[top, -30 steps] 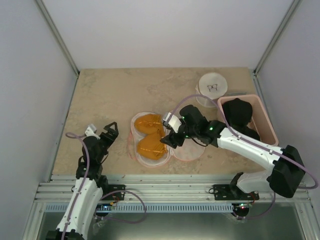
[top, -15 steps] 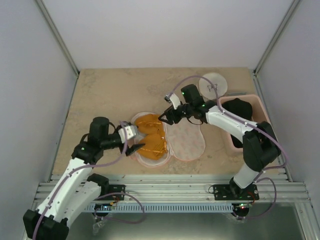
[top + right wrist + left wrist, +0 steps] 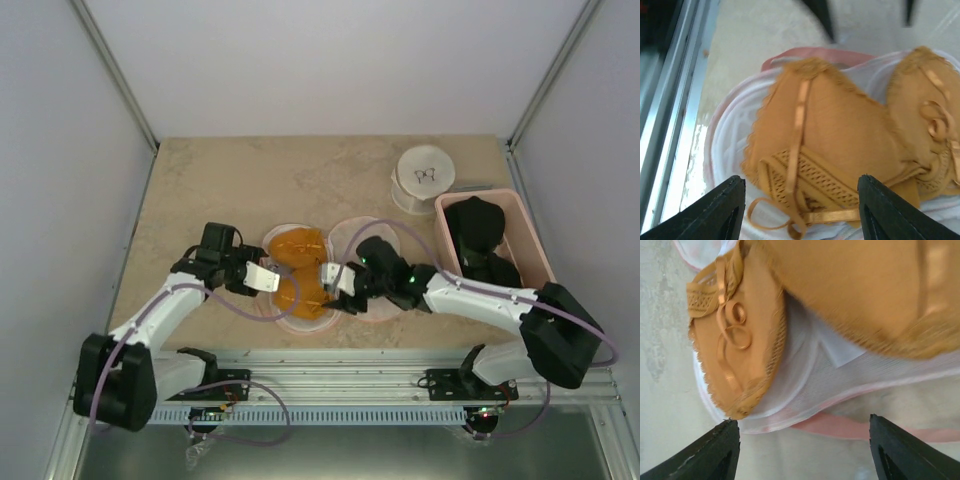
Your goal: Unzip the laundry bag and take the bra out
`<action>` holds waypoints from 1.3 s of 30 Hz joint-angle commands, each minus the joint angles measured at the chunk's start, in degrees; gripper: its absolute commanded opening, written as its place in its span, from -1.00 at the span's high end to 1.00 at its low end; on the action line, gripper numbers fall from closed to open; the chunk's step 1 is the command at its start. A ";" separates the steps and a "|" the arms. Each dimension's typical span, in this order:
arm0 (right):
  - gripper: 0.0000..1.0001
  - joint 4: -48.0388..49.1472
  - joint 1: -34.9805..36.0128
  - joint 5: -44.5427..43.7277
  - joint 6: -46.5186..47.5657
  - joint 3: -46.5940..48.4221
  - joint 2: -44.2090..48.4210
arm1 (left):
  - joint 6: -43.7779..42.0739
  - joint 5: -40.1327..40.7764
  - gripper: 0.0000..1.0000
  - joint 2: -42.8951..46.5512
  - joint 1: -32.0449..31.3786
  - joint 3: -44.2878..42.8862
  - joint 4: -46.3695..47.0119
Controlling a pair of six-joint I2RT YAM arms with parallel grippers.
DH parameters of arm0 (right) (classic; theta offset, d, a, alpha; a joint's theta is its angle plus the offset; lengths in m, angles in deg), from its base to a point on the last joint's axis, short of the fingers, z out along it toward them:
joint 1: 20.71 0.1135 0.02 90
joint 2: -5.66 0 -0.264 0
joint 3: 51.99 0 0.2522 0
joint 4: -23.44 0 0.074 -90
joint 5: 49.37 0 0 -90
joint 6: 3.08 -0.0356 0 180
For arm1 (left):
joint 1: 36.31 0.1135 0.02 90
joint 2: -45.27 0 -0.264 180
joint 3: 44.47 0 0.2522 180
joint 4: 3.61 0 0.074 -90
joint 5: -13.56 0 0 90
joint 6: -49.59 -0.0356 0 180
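Table [image 3: 200, 180] held unzipped laundry bag [image 3: 810, 375], bra [image 3: 298, 245] exposed; left pincer [image 3: 262, 278], right pincer [image 3: 333, 280] released, empty. Removal seemingly pending: cup needed grasping.

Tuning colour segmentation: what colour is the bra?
Orange-yellow, straps and lace trim included; the bra shows best in the right wrist view.

Top cam looks down from behind; wrist cams v. close, facing, share bra [image 3: 840, 145].
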 commanded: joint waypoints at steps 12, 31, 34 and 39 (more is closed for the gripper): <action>-0.11 11.64 11.81 -17.40 29.88 -6.66 -3.29 | -20.00 -6.74 -0.14 -13.29 3.16 -4.80 14.78; 0.88 11.33 13.18 -20.51 27.70 -1.67 -11.20 | -13.67 -11.67 -0.22 -5.32 3.16 -4.47 6.02; 0.99 10.55 12.73 -18.22 22.79 0.02 -10.08 | -13.37 -15.19 -0.27 -2.38 3.16 -5.85 -0.35; 0.99 10.68 8.64 -6.92 13.69 0.22 -7.90 | -11.53 -20.88 -0.33 2.02 1.75 -8.14 -16.17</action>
